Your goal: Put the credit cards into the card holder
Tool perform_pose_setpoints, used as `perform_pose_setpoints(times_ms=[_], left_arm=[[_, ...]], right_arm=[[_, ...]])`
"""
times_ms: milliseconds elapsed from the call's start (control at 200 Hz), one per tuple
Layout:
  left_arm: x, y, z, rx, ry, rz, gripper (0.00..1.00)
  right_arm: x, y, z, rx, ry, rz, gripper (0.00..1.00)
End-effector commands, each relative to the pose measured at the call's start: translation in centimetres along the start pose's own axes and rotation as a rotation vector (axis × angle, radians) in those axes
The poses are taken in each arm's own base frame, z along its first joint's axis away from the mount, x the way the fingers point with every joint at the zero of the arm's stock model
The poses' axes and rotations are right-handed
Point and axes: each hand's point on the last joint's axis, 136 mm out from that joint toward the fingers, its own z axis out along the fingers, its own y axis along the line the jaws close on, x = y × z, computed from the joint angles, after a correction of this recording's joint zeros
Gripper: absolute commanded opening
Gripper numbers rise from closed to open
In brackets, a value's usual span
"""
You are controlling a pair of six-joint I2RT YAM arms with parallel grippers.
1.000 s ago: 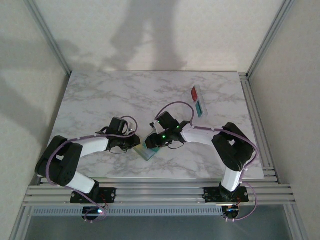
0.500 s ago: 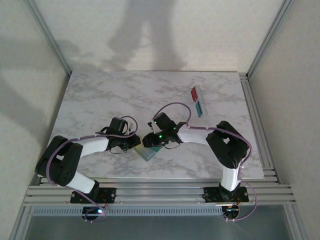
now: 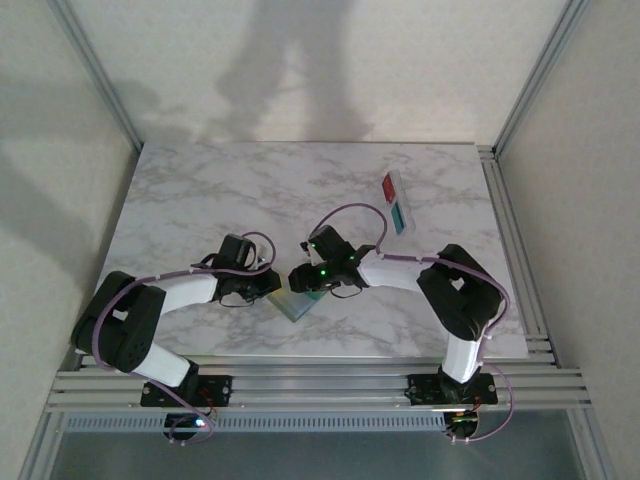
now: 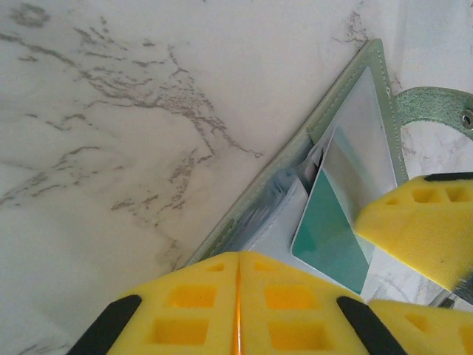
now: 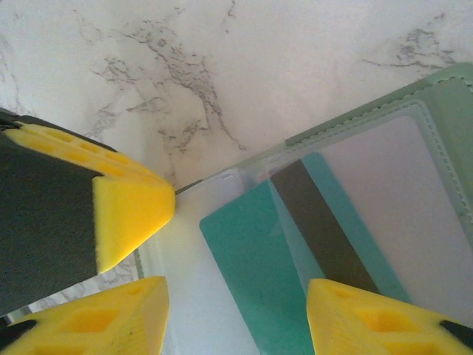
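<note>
Card holder: I see the sage-green card holder lying open on the marble tabletop, near the front edge, between my two arms.
Left gripper: the left gripper has its yellow pads pressed together at the holder's left side. I cannot tell whether they pinch the edge or only press on it.
Right gripper: the right gripper has its fingers apart, with the teal card lying flat between them. I see a gap between the card and one pad, so I judge it is not gripped.
Card in hand: the teal card's far end sits at the slot mouth beside the clear window, with most of the card outside. A dark stripe runs alongside it. I cannot tell whether that belongs to a second card.
Done: at most one card is partly seated, by my reading.
Left: I have to push this one home, then fetch the red card and the far teal card. They lie well apart from the holder on a pale strip at the right rear.
In the way: both grippers crowd the holder. The snap strap curls away from the slot.
</note>
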Motion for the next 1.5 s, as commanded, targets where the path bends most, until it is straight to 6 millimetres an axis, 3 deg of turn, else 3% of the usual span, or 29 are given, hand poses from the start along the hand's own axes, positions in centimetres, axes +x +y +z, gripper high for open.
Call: perform_pose_setpoints(times_ms=[0, 185, 300, 405, 581, 781, 1031, 1201, 1492], left_arm=[[1.4, 1.9, 0.4, -0.074, 0.050, -0.017, 0.07], [1.4, 1.9, 0.5, -0.076, 0.053, -0.016, 0.07], [1.3, 1.9, 0.5, -0.078, 0.050, -0.017, 0.07], [1.4, 2.0, 0.5, -0.080, 0.052, -0.018, 0.07], [1.3, 1.9, 0.6, -0.078, 0.053, -0.014, 0.07], [1.1, 1.8, 0.6, -0.085, 0.060, -0.002, 0.07], [0.8, 1.6, 0.6, -0.085, 0.056, 0.006, 0.07], [0.7, 1.4, 0.6, -0.084, 0.057, 0.012, 0.06], [-0.5, -0.1, -1.0, -0.078, 0.022, 0.048, 0.07]], right_arm=[[0.0, 1.6, -1.7, -0.037, 0.000, -0.040, 0.54], [0.6, 4.1, -1.1, -0.181, 0.063, -0.063, 0.54], [1.3, 4.3, -0.1, -0.232, 0.099, -0.044, 0.54], [1.9, 3.4, 0.8, -0.206, 0.118, -0.033, 0.54], [2.3, -0.7, 2.0, -0.006, 0.119, 0.005, 0.53], [1.1, -3.4, 0.8, 0.167, 0.034, 0.049, 0.58], [0.4, 0.2, -1.3, 0.026, 0.035, -0.062, 0.62], [-0.4, -2.5, -3.5, 0.220, 0.054, -0.254, 0.64], [0.2, -4.1, -2.1, 0.302, 0.155, -0.449, 0.65]])
